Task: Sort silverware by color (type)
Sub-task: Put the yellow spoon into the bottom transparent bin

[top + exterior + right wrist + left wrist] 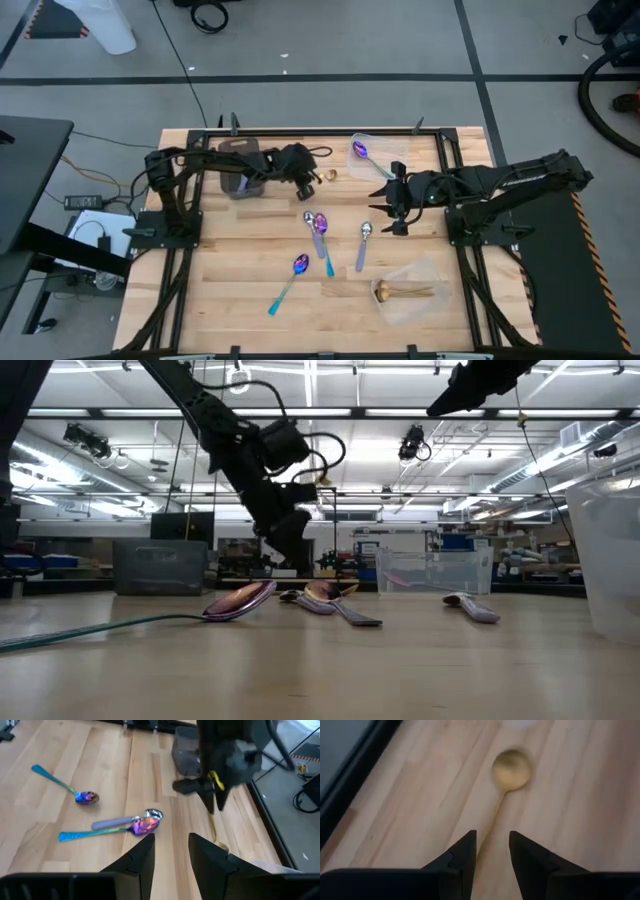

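Here, left end effector [491, 851] astride gold spoon [510, 769].

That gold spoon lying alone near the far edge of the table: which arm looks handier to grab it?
The left. Its left gripper is right at the gold spoon, fingers open either side of the handle. The right gripper hovers farther off, beside the clear container, so it would probably need to travel.

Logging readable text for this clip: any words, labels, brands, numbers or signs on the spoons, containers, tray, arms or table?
None can be read.
Spoons: no markings show.
Clear containers: no labels show.
Tray: plain.
Left gripper and right gripper: no lettering shows.
Room shelves behind the table in the low view: any signs there are too small and blurred to read.
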You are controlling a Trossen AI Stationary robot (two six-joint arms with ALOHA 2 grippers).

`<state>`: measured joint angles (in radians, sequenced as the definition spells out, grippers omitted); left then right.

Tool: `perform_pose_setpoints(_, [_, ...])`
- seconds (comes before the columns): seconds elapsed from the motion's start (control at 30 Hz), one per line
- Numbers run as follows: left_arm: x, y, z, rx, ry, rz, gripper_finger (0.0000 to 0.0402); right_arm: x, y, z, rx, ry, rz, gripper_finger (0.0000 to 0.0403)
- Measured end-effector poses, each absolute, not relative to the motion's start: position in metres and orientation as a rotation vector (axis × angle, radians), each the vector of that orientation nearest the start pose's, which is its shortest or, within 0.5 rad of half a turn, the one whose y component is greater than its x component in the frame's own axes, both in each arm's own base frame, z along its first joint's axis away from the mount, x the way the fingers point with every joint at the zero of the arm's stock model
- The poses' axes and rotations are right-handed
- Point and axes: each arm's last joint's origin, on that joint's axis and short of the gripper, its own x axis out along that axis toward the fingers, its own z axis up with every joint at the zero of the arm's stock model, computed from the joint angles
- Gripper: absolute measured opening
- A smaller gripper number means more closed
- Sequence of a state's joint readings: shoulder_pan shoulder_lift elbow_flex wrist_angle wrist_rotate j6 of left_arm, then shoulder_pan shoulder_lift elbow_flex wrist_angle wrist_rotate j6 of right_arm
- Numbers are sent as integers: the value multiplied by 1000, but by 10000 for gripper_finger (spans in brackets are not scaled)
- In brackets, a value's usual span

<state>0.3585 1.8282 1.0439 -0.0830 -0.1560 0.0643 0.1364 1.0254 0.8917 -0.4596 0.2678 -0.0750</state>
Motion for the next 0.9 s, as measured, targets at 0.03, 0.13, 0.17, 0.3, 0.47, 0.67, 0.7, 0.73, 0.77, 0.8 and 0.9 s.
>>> perform_pose_setpoints(0.03, [338, 135, 152, -15, 913, 449, 123, 213, 22, 303, -190, 583, -106, 129])
perform_pose_setpoints(0.13, [338, 145, 147, 21, 914, 444, 123, 213, 21, 303, -187, 582, -107, 129])
perform_pose_setpoints(0.17, [336, 147, 145, 30, 928, 442, 123, 213, 22, 303, -181, 579, -109, 129])
perform_pose_setpoints(0.3, [336, 152, 142, 57, 922, 414, 123, 214, 23, 304, -170, 565, -106, 129])
perform_pose_setpoints(0.47, [336, 152, 143, 122, 931, 336, 123, 213, 27, 305, -151, 553, -121, 129])
perform_pose_setpoints(0.67, [333, 149, 140, 83, 971, 303, 123, 209, 36, 312, -153, 486, -142, 129])
perform_pose_setpoints(0.7, [332, 149, 139, 60, 989, 309, 123, 209, 38, 315, -158, 460, -142, 129])
perform_pose_setpoints(0.73, [330, 148, 138, 43, 1006, 312, 123, 210, 39, 317, -165, 432, -139, 129])
perform_pose_setpoints(0.77, [329, 147, 137, 37, 1027, 309, 123, 211, 40, 320, -167, 399, -135, 129])
perform_pose_setpoints(0.8, [327, 147, 136, 33, 1046, 305, 123, 212, 40, 323, -167, 375, -133, 129])
perform_pose_setpoints(0.9, [323, 145, 133, 1, 1088, 309, 123, 216, 40, 325, -203, 340, -130, 129])
